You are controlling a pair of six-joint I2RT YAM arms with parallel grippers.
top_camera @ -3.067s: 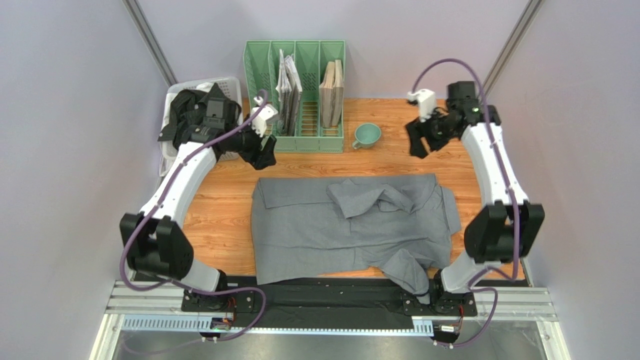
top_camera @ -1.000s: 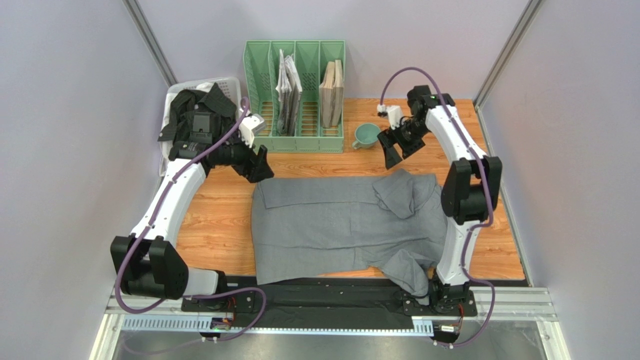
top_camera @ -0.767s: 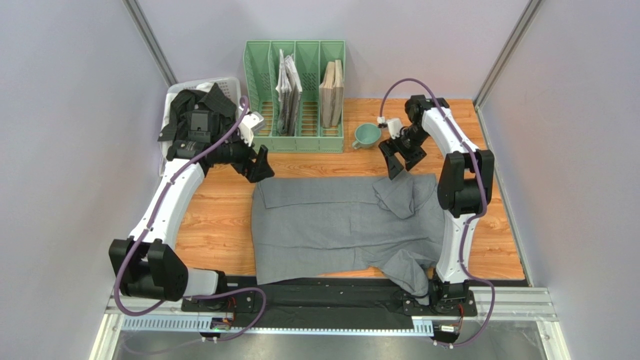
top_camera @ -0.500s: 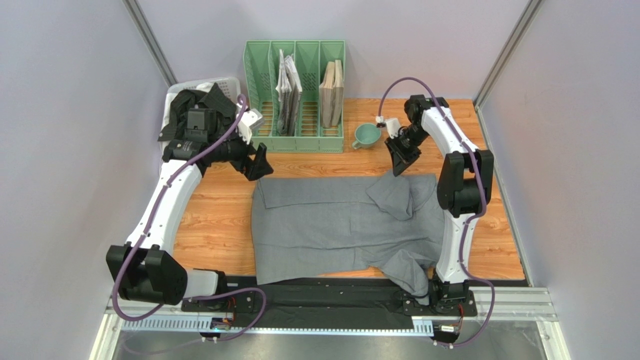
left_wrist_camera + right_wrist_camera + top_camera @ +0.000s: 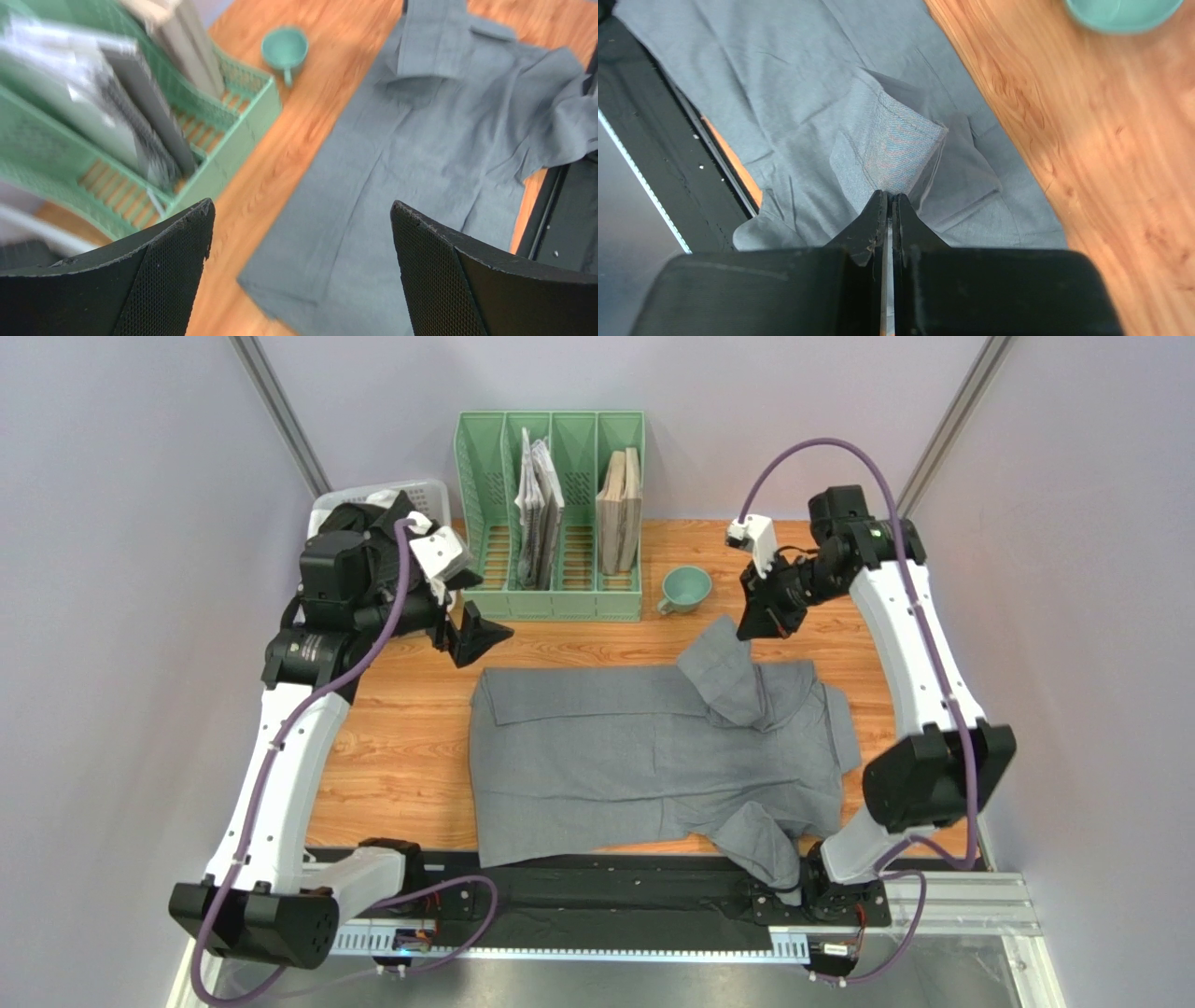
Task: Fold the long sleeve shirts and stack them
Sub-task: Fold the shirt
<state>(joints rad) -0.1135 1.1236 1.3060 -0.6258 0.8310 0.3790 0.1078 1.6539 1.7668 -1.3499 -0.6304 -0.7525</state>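
Grey shirt [image 5: 603,742]: near sleeve-end hidden | other sleeve pinched in my right gripper [image 5: 746,626], beside mug [image 5: 685,588] | my left gripper [image 5: 470,633] spread.

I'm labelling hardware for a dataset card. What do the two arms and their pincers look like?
The left arm and right arm have white tubular links and black joint housings. A purple cable loops along each, and a small white block sits at each wrist. The left pincer and right pincer are black, with wedge fingers faced in fine mesh texture.
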